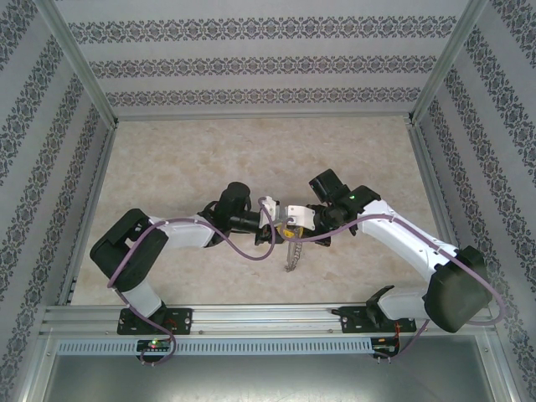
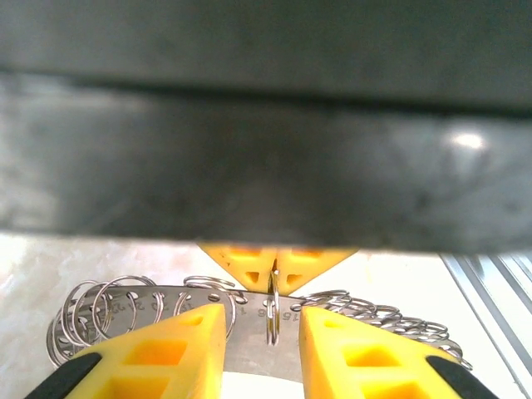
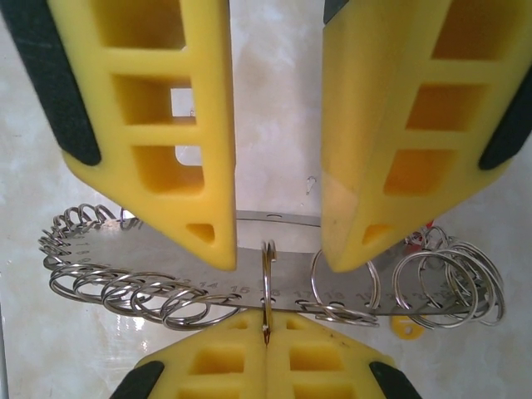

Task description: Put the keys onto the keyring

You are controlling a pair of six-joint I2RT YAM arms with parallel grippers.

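Right tool point(image 3: 266, 328) is pressed together, pinching one small ring point(image 3: 268, 278) on the keyring point(image 3: 108, 249), likely to steady it. Left tool point(image 3: 274, 249) is spread, fingers straddling that ring against the keyring's strip. Orange-yellow key point(image 3: 407, 329) sits just below the keyring's edge; can't tell if it's threaded

The place reads as a robot test cell in a lab, not a lived-in room. Around the left tool point(image 1: 279, 219) and right tool point(image 1: 298, 219) stands a box of bare aluminium posts point(image 1: 82, 63). Flat panels point(image 1: 268, 63) printed with a repeating ornament close it in behind the tools and to either side. Beneath the tools lies a worktop point(image 1: 167, 159) with a marble-look surface. On the near side of the tools, the left arm point(image 1: 167, 234) and right arm point(image 1: 402, 239) are bolted to a slotted aluminium rail point(image 1: 268, 316). Purple cables point(image 1: 249, 254) loop loosely along the arms, and a perforated strip point(image 1: 268, 345) runs just beside the rail.
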